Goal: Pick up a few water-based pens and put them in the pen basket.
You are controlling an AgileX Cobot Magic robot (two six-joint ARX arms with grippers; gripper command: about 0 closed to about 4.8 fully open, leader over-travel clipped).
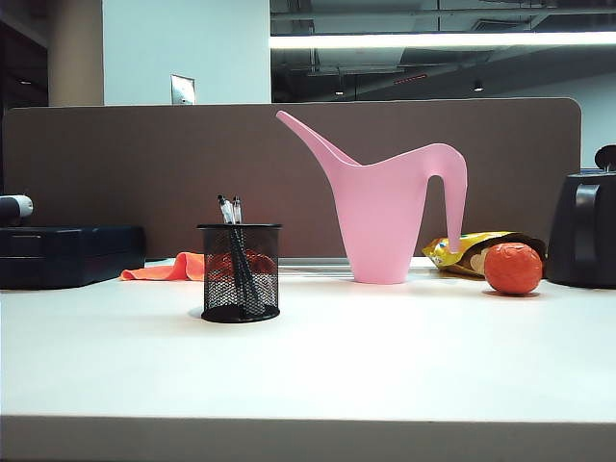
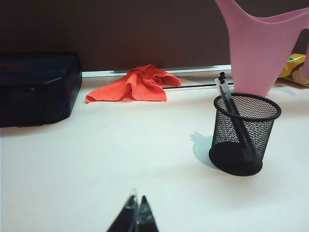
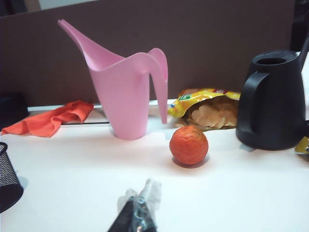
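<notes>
Pens standing in the mesh cup, both grippers drawn back over the white table

The water-based pens [image 1: 234,248] lean inside the pen basket [image 1: 241,273], tips above its rim. The left gripper [image 2: 136,220] hangs low over the table [image 1: 385,366], fingers pressed together and empty, with the basket ahead of it and off to one side. The right gripper [image 3: 137,217] is likewise closed on nothing; an orange [image 3: 189,145] sits just ahead of it, a pink watering can [image 3: 126,92] and black kettle [image 3: 273,99] beyond
</notes>
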